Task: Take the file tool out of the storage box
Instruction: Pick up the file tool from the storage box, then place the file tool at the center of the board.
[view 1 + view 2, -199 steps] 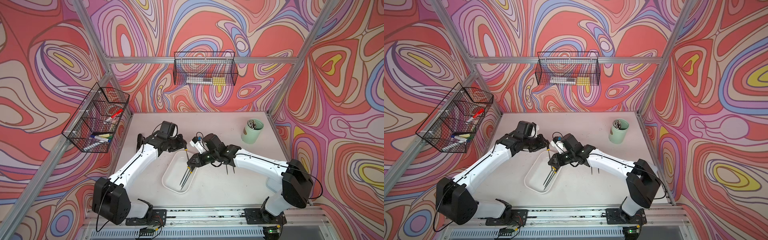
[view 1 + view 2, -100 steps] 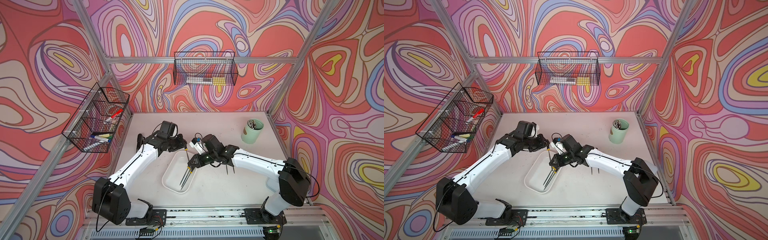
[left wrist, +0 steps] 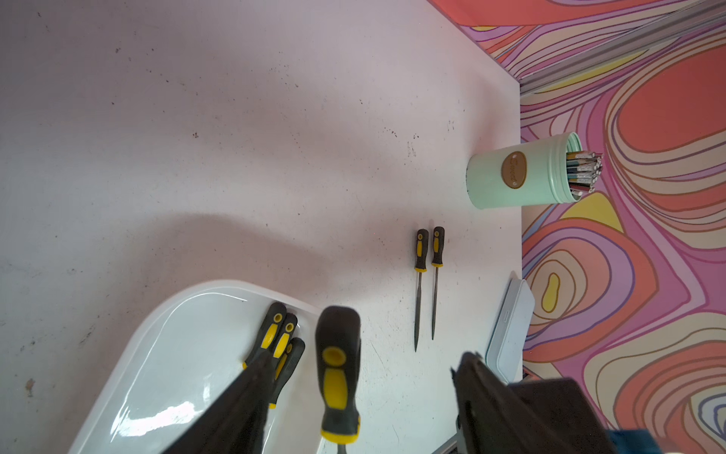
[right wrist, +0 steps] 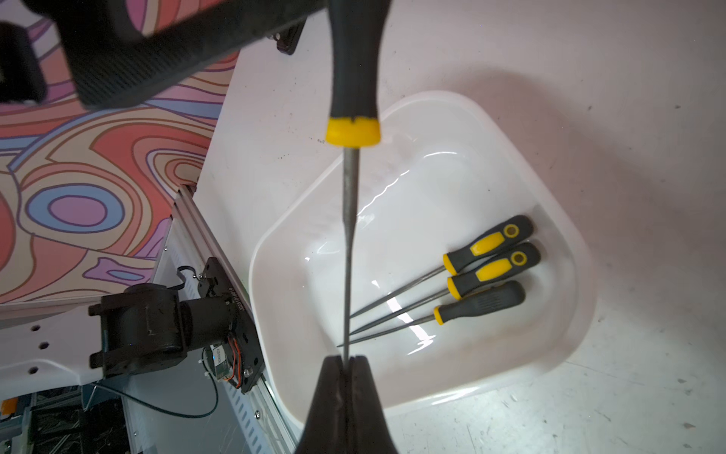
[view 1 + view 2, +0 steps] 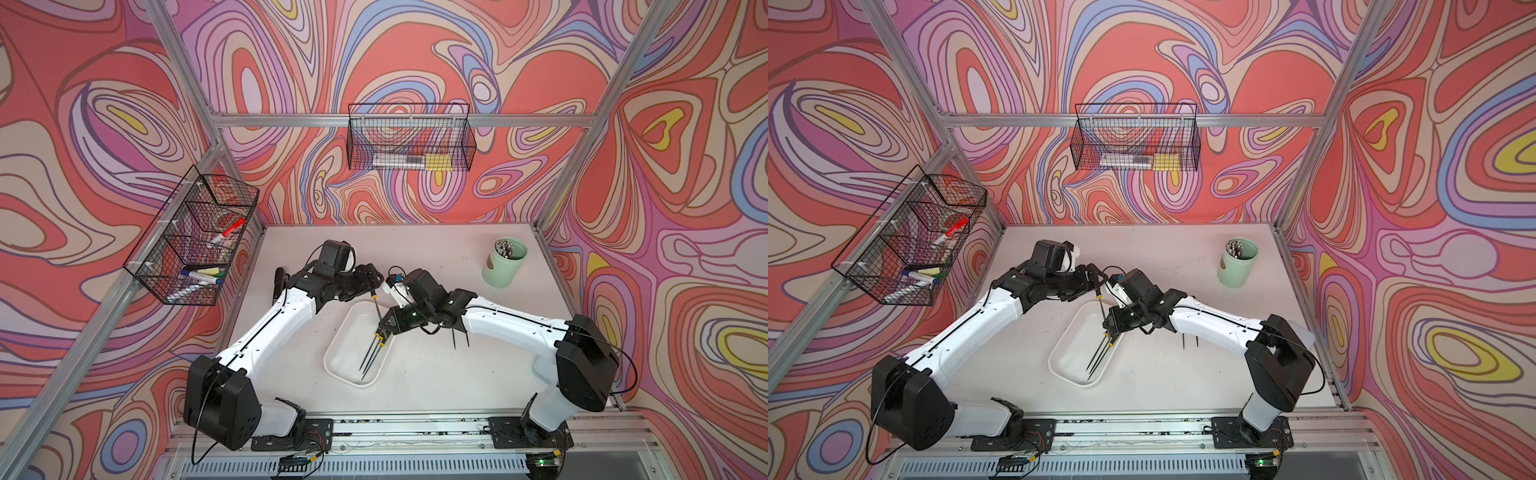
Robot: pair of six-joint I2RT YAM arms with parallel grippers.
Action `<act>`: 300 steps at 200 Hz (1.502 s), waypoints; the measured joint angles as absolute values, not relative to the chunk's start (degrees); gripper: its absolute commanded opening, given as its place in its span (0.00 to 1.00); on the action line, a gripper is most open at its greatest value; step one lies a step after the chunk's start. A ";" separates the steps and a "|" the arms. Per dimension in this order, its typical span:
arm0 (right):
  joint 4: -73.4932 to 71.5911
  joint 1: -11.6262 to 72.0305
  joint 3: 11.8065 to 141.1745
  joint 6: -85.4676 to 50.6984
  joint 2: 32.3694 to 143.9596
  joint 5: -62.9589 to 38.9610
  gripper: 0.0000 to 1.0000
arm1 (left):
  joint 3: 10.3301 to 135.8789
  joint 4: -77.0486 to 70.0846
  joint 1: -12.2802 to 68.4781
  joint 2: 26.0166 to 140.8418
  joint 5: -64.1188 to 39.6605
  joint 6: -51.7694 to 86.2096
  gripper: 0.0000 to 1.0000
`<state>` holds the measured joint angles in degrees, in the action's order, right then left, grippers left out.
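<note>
Just below the centre of both top views, the file (image 5: 377, 313) is held in the air over the upper right edge of the box (image 5: 337, 357). Its handle points toward the top of the frame and its steel shaft slants down toward the lower right. The handle is black with a yellow collar and a yellow inset.

The right end effector (image 4: 345, 359) is clamped on the thin shaft, jaws pressed together with the steel between their tips, as the right wrist view shows. The left end effector (image 3: 365, 359) has its jaws spread wide on either side of the handle. The left wrist view shows a gap on each side, so neither jaw touches it.

The box, white and shallow, lies at a slant on the surface (image 5: 436, 249). Three files (image 4: 475, 271) lie inside it along its right wall, handles close together toward the upper end and points toward the lower end.

Right of the box, partly under the right arm, two files (image 3: 426, 275) lie just beside each other on the surface, nearly parallel. A mint cup (image 5: 503, 266) full of thin sticks stands upright near the upper right corner of the surface. Two black wire baskets (image 5: 195, 241) hang on the walls, one at the left holding markers and one at the back.
</note>
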<state>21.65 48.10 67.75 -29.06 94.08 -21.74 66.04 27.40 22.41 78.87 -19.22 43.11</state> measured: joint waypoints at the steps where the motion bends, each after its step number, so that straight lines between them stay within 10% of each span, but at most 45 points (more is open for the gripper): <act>1: 21.76 48.10 67.75 -29.04 94.08 -21.63 0.00 | 66.04 27.42 22.41 78.85 -19.25 43.07 0.99; 132: 46.22 47.51 71.22 -31.59 94.41 8.01 0.00 | 65.25 34.54 22.41 77.34 -14.39 34.06 0.94; 300: 44.93 39.57 64.47 -36.05 100.29 8.99 0.00 | 63.24 34.54 22.41 77.71 -16.36 33.19 0.92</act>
<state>44.93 39.57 64.47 -36.05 100.29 8.99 63.24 34.54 22.41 77.71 -16.36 33.19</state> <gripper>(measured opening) 0.047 0.920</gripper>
